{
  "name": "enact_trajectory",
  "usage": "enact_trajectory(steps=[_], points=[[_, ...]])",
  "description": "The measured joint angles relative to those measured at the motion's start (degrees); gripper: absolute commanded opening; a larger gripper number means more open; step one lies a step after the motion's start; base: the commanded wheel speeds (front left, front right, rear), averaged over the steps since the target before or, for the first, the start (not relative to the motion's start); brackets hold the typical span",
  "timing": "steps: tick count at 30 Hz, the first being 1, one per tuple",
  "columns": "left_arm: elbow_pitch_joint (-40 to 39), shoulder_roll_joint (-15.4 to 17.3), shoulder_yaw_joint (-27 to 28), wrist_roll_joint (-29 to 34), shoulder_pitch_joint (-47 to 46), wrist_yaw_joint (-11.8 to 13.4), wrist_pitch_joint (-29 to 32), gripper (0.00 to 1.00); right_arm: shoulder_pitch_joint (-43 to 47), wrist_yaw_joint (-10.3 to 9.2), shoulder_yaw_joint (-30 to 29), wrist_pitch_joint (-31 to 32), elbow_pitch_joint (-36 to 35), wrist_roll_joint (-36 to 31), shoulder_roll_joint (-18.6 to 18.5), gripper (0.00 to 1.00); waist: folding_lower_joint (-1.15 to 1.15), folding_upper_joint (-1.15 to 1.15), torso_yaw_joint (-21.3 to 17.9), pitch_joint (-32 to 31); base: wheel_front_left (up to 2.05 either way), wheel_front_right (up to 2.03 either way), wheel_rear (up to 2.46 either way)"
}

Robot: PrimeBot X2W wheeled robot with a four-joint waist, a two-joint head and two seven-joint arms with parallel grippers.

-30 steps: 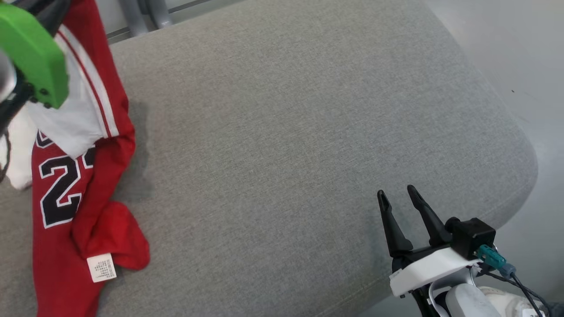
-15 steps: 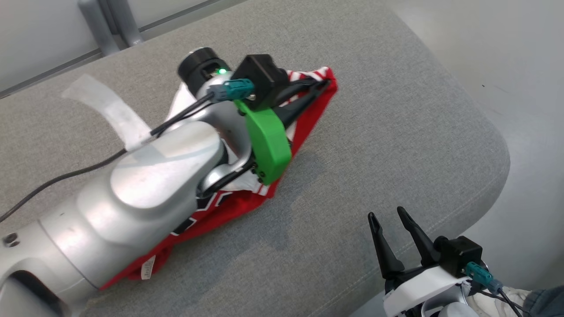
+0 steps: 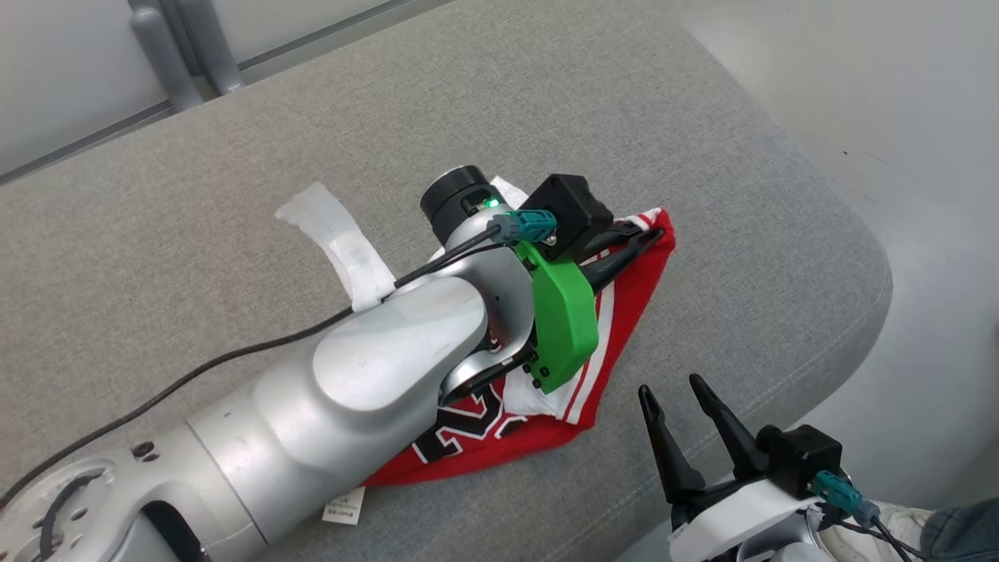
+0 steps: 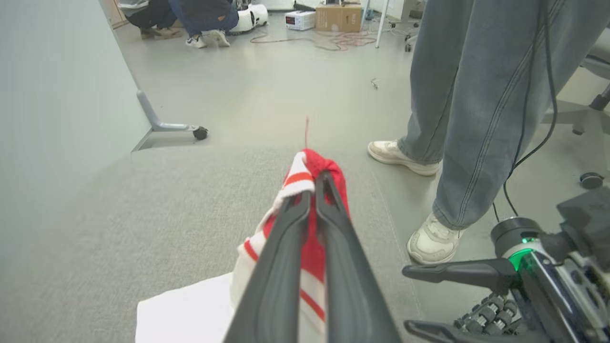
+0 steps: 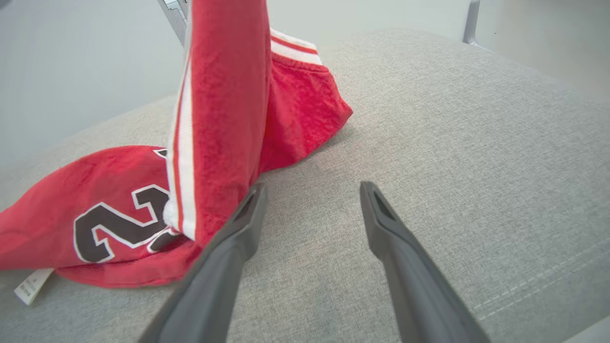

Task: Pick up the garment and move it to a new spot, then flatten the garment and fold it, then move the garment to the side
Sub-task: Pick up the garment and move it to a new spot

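Tool nearest the robot is the right tool (image 3: 670, 386), low at the front edge of the grey fabric worktop (image 3: 234, 156). Its two dark fingers are spread wide with nothing between them. In its own wrist view it aims at bare grey cloth, with one finger close against the garment (image 5: 224, 95); whether they touch I cannot tell.

Next comes a white care tag (image 5: 31, 283) at the near hem, its print too small to read. Beside it is a black number edged in white (image 5: 102, 228). A "2" is plain, but the digit after it is hidden under a fold. No brand name can be made out.

The garment is a red jersey with white and red striped trim. Its lower part lies on the worktop near the front right corner, and one trimmed edge is pulled up into a peak. The left tool (image 3: 658, 234) is clamped shut on that peak, with the cloth pinched between its fingertips, and the silver left arm (image 3: 375, 375) reaches across over the jersey.

Judging by this, the first step is in hand: carrying the jersey to a new spot. The next move probably calls for lowering the peak and letting go. Both tools would then spread the cloth flat, and the open right one is well placed to take the near edge.

Beyond the worktop a person in jeans (image 4: 476, 95) and white shoes stands on the floor. Far off there is a cardboard box (image 4: 338, 16).
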Motion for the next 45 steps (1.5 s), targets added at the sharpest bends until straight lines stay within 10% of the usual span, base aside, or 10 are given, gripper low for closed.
enact_trajectory(steps=[1, 2, 14, 20, 30, 38, 45], points=[[1.74, -0.44, -0.04, 0.23, 0.51, 0.00, -0.24, 0.35, 0.02, 0.00, 0.03, 0.01, -0.01, 0.10, 0.01, 1.00, 0.00, 0.00, -0.08, 0.24, 0.00, 0.00, 0.00], [3.82, -1.01, 0.01, 0.37, 0.98, 0.00, -0.54, 1.00, 0.04, 0.00, 0.08, 0.01, -0.01, 0.16, 0.01, 1.00, 0.00, 0.00, -0.13, 0.50, 0.00, 0.00, 0.00], [13.65, -6.71, -0.08, 0.63, 5.90, 0.00, 5.17, 1.00, -0.74, 0.00, -1.97, 0.00, 0.11, 0.42, 0.01, 1.00, 0.00, 0.00, 1.15, 1.58, 0.00, 0.00, 0.00], [9.45, -6.27, 2.25, 0.64, 6.14, 5.66, 2.23, 1.00, -0.86, 0.00, -3.63, 0.00, -0.54, 0.13, 0.03, 1.00, 0.00, 0.00, 3.59, 1.56, 0.00, 0.00, 0.00], [-9.43, 10.78, 5.02, 0.88, 15.01, 18.44, 2.56, 1.00, 0.75, 0.00, -6.01, 0.00, -1.30, -1.21, 0.02, 1.00, 0.00, 0.00, 8.38, 0.73, 0.00, 0.00, 0.00], [-31.33, 27.17, 11.27, -1.43, 26.80, 33.35, 1.15, 1.00, 1.43, 0.00, -7.09, 0.01, -1.76, -2.50, 0.03, 1.00, 0.00, 0.00, 12.94, 0.17, 0.00, 0.00, 0.00], [-38.38, 36.34, 15.45, -7.11, 35.95, 39.71, 0.62, 1.00, 1.24, 0.00, -7.06, 0.00, -1.81, -2.99, 0.04, 1.00, 0.00, 0.00, 15.74, 0.27, 0.00, 0.00, 0.00]])
